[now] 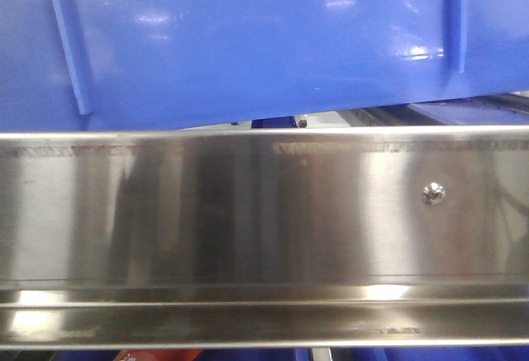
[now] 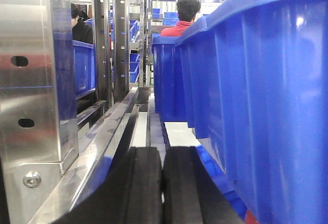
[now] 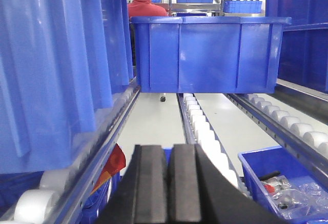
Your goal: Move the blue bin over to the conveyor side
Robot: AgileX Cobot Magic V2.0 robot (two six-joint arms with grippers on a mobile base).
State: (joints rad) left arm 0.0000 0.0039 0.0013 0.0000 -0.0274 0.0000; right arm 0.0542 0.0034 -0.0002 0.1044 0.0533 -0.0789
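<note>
Left gripper pads pressed together, just left of blue bin wall. Perforated steel upright further left of bin.

Left side: a narrow channel is running ahead between the steel upright and the wall of the blue bin. The left end effector, pads pressed together, is sitting at its mouth. A further bin is standing ahead on the right.

Right side: the blue bin is crowding the left. A pale open lane is lying between it and the centre roller row, and a crosswise bin is blocking the way ahead.

Front: the steel rail is spanning the full width, leaving only a thin slit under the bin.
</note>
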